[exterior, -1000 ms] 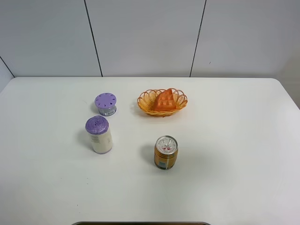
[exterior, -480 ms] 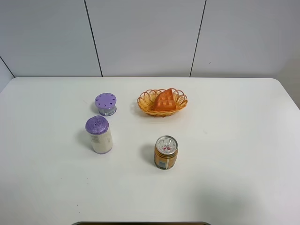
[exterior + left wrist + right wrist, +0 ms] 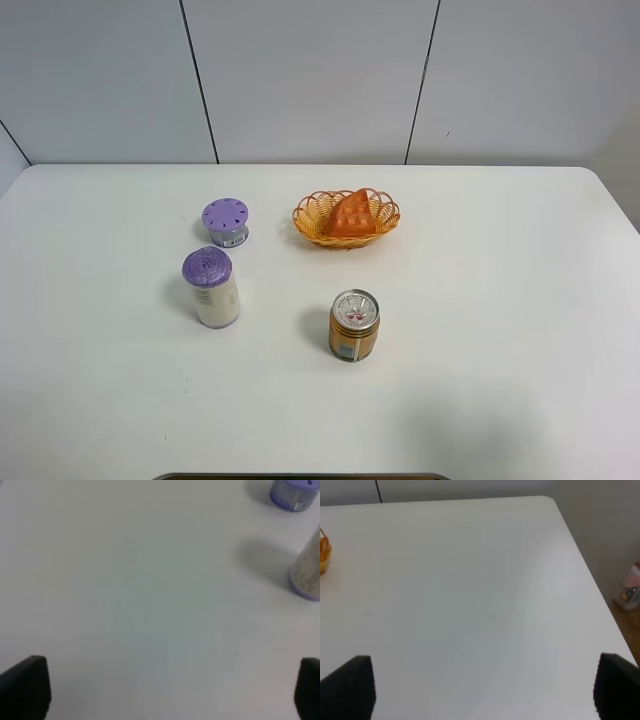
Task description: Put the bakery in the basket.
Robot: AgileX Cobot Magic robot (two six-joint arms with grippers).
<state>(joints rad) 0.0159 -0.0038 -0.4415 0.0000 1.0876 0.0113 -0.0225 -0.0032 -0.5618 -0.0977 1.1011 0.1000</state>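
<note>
The orange-brown waffle wedge, the bakery (image 3: 351,215), lies inside the yellow-orange wicker basket (image 3: 310,221) at the table's back middle. A sliver of the basket rim (image 3: 324,550) shows at the edge of the right wrist view. Neither arm shows in the high view. My left gripper (image 3: 162,690) is open over bare white table, its black fingertips (image 3: 25,687) spread wide apart and empty. My right gripper (image 3: 485,687) is open and empty too, over the right part of the table, far from the basket.
A gold drink can (image 3: 354,325) stands in front of the basket. A white bottle with a purple cap (image 3: 211,287) and a short purple-lidded jar (image 3: 226,221) stand at the left; both show in the left wrist view: bottle (image 3: 307,570), jar (image 3: 294,492). The table's right edge (image 3: 590,575) drops to the floor.
</note>
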